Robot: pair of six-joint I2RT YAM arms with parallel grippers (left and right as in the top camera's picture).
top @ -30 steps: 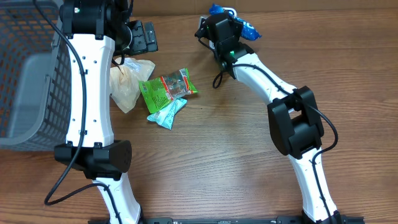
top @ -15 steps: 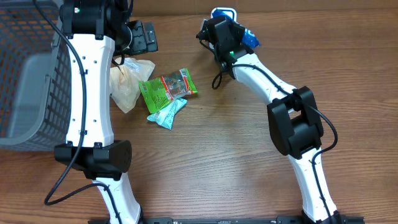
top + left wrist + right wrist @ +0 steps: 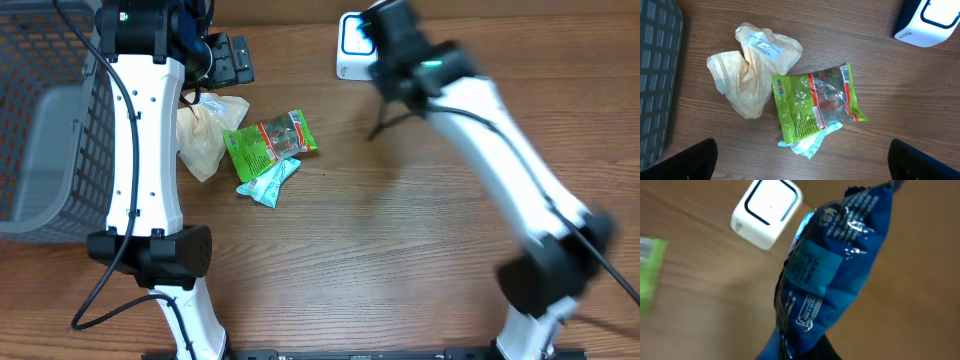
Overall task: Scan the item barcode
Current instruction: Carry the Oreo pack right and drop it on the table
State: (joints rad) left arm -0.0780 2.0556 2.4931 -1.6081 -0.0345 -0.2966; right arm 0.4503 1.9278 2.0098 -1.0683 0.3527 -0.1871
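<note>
Print on blue packet (image 3: pixel 840 265) illegible

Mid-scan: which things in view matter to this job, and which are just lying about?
In the job: blue foil packet in the right tool; white box scanner with blue-rimmed window.
Lying about: green snack packet; yellowish plastic bag; pale teal packet; grey mesh basket.

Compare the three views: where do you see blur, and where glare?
Overhead: the right arm is smeared, everything else sharp. Left wrist: crisp, the green packet in clear focus. Right wrist: the green packet is blurred; the blue packet shows glare spots.
</note>
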